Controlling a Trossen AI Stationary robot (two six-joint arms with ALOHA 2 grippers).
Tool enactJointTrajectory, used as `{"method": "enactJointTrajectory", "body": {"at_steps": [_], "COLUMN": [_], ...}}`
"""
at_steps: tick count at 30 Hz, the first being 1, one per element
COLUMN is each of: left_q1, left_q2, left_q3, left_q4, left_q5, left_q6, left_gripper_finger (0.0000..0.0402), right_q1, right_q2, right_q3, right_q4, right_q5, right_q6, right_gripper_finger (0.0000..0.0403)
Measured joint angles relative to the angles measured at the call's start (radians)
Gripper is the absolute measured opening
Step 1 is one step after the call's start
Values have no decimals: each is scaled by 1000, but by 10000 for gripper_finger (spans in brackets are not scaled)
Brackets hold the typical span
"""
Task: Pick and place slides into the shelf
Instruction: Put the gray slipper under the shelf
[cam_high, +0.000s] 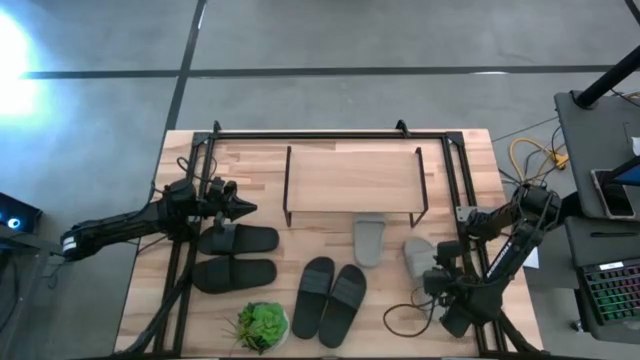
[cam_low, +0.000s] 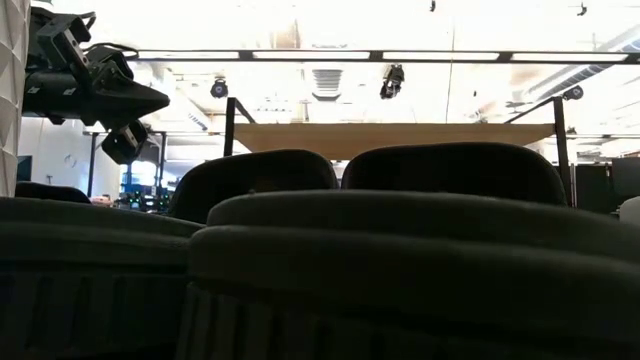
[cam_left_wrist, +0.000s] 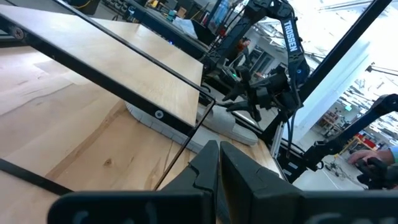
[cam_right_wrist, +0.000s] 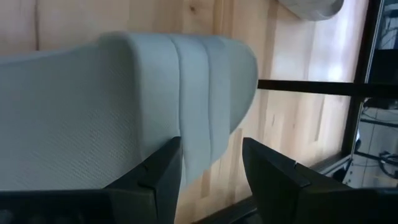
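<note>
The shelf (cam_high: 350, 178) stands at the table's far middle, its light top board on thin black legs. One light grey slide (cam_high: 369, 240) lies with its far end under the shelf. The other light grey slide (cam_high: 416, 252) lies to its right, and my right gripper (cam_high: 434, 272) is part open at its strap. In the right wrist view the fingers (cam_right_wrist: 211, 143) stand either side of the edge of that slide's wide strap (cam_right_wrist: 205, 93). My left gripper (cam_high: 244, 210) is shut and hovers, raised, just beyond the black slides (cam_high: 238, 240). The charcoal slides (cam_high: 330, 298) lie near the front edge. My right gripper has one open finger (cam_right_wrist: 163, 171) against or just over the light grey slide's strap edge (cam_right_wrist: 199, 155), with the other finger on the far side of it. I cannot tell whether either finger touches. The slide lies flat on the table.
A small green plant (cam_high: 262, 325) stands at the near edge, left of the charcoal slides. Black frame rails (cam_high: 452, 180) run along both sides and the back of the table. Cables (cam_high: 405, 318) lie near the right arm's base. The low view is mostly blocked by dark slides (cam_low: 400, 260).
</note>
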Motion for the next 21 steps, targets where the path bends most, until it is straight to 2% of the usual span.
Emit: {"method": "enactJointTrajectory", "body": {"at_steps": [11,15,21], "left_q1": [0,0,0], "left_q2": [1,0,1], "left_q3": [0,0,0], "left_q4": [0,0,0], "left_q5": [0,0,0], "left_q6": [0,0,0], "left_gripper_finger": [2,2,2], "right_q1": [100,111,95], "right_q2": [-3,-3,-2], "right_q3": [103,79,21], "right_q4": [5,23,93], "right_q5": [-26,-24,-4], "right_q6": [71,144,164], "right_gripper_finger": [162,162,162]}}
